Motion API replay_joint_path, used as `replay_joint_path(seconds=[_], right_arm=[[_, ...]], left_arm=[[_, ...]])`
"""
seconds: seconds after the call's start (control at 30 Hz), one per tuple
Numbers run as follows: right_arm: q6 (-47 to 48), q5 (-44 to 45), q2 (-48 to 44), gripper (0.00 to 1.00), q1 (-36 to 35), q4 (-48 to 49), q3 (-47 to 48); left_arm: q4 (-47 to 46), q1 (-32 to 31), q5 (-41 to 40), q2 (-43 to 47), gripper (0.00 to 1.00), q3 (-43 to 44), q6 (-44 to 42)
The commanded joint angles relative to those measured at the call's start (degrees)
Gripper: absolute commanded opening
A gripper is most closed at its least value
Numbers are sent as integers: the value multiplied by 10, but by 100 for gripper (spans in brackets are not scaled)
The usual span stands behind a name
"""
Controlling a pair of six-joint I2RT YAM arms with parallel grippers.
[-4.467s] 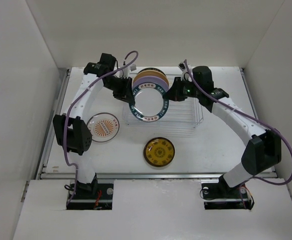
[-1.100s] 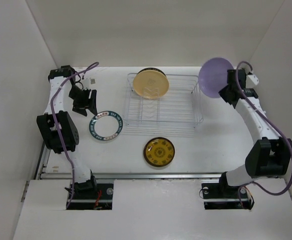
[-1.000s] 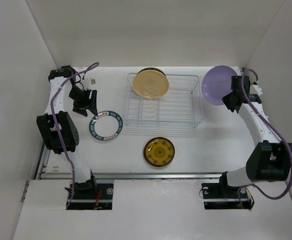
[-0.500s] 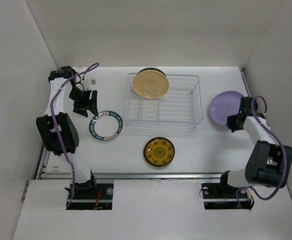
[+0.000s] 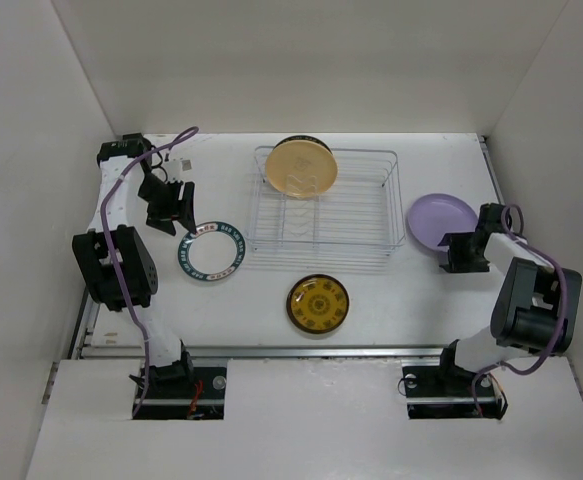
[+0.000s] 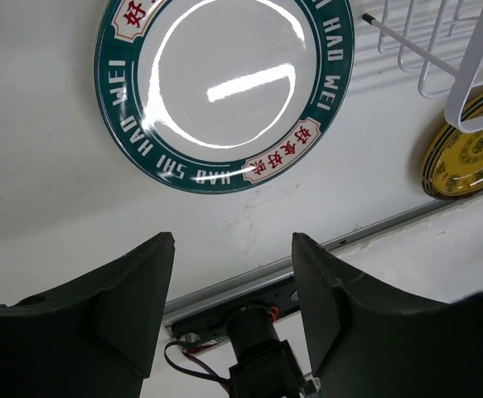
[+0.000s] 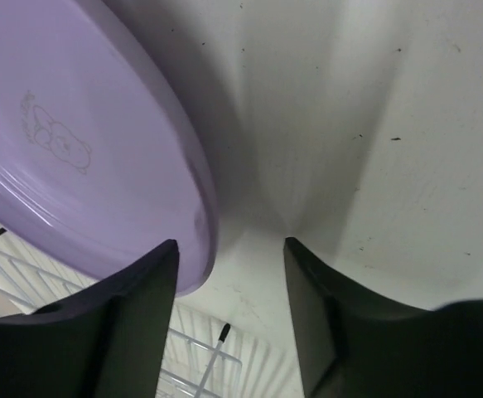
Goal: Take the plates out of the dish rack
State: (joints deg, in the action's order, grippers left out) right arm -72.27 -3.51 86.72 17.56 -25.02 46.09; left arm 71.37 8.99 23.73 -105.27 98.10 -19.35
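**A:** Where are the plates at this moment?

**B:** One plain tan plate [image 5: 301, 167] stands upright on its edge at the left end of the dish rack [image 5: 371, 215]. The rack is a rectangular basket of thin white wire. A dark-rimmed plate stands behind the tan one, and the other plates are outside the rack, on the white table [image 5: 401, 300].

**A:** Which ones?

**B:** The white plate with the dark teal rim [image 6: 224, 83] is glossy, with letters around the band, and lies flat to the left of the rack. The dark brown plate with the yellow pattern [image 5: 318, 303] lies flat on the near side of the rack. The lilac plate [image 7: 84, 166] is smooth, with a small bear mark pressed in it, and sits just beside the right end of the rack.

**A:** And the claws?

**B:** The left gripper [image 6: 231, 249] is spread wide and holds nothing. It hangs above the table near the teal-rimmed plate. The right gripper [image 7: 229, 245] is low at the table and its black fingers [image 7: 133, 323] are also apart. The lilac rim is next to one finger, not clamped.

**A:** Does the lilac plate touch the rack?

**B:** I cannot tell.
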Motion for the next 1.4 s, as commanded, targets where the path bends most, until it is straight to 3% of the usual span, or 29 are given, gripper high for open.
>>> replay_joint_path(seconds=[0.0, 0.27, 0.43, 0.5, 0.53, 0.6, 0.73, 0.77, 0.9, 0.97, 1.17, 1.37], right_arm=[[-9, -10, -21, 61, 2, 3, -1], [58, -10, -91, 65, 2, -31, 44], [114, 67, -165, 72, -60, -70, 110], [169, 87, -202, 85, -88, -46, 129], [206, 92, -209, 97, -123, -22, 138], [338, 92, -204, 100, -167, 53, 174], [537, -1, -90, 100, -247, 75, 300], [568, -14, -55, 100, -278, 59, 376], [697, -34, 125, 100, -354, -10, 543], [757, -34, 168, 99, -394, -10, 606], [830, -11, 310, 90, -435, -14, 733], [803, 46, 380, 80, -440, 30, 760]], left_arm=[[22, -2, 4, 32, 56, 6, 1], [22, -7, 4, 38, 56, 12, 12], [-11, -7, 4, 51, 56, -26, 19], [-11, -7, -1, 51, 56, -32, 20], [-11, -7, -1, 46, 56, -32, 25], [-11, -7, -1, 31, 56, -32, 25], [2, -7, 6, 7, 56, 8, 31], [2, -7, 6, 0, 56, 8, 31], [7, -7, 1, 0, 56, 16, 31], [13, -7, -12, 0, 56, 16, 31], [13, -7, -36, 0, 56, 10, 31], [18, -7, -41, -18, 56, 17, 36]])
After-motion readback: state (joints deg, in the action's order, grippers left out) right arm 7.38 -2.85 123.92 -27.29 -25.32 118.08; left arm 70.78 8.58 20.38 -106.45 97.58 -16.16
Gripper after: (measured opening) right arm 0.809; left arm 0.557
